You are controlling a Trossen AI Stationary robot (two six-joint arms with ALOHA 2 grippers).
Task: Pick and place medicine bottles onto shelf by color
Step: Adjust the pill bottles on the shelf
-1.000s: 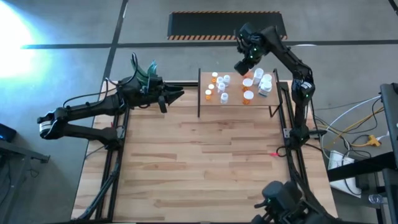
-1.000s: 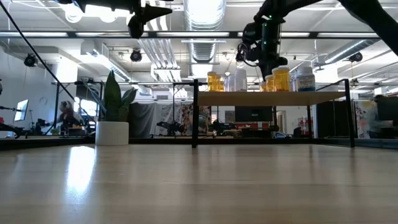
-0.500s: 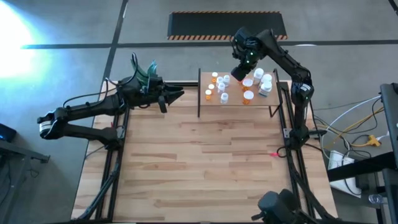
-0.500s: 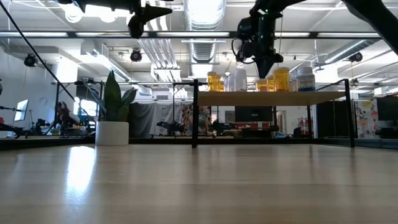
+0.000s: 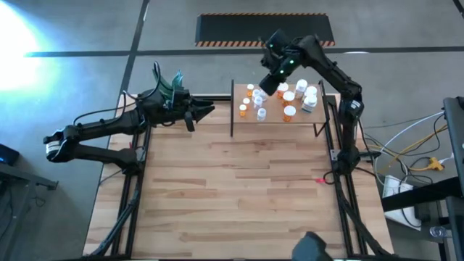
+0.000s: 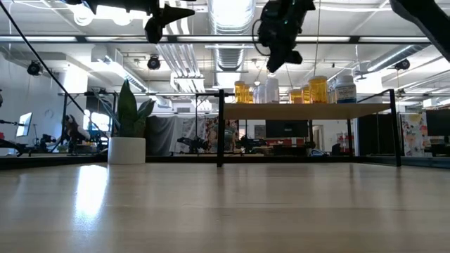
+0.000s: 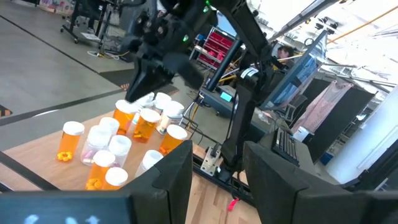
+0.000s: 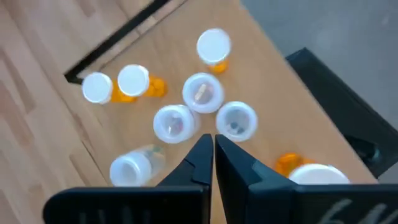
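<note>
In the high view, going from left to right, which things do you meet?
Left claw → shelf with the medicine bottles, right claw above them → cables on the floor.

Room, as we recorded it: grey concrete floor (image 5: 87, 29) with dark seams; a black floor mat (image 5: 239, 29) edged in orange stripes; bright glare (image 5: 14, 36) at one corner. We noted ceiling ducts (image 6: 228, 53), a ceiling lamp (image 6: 228, 10), a potted plant (image 6: 128, 130), red storage bins (image 7: 221, 46), and cables (image 5: 413, 156) beside the slatted wooden worktop (image 5: 232, 188).
</note>
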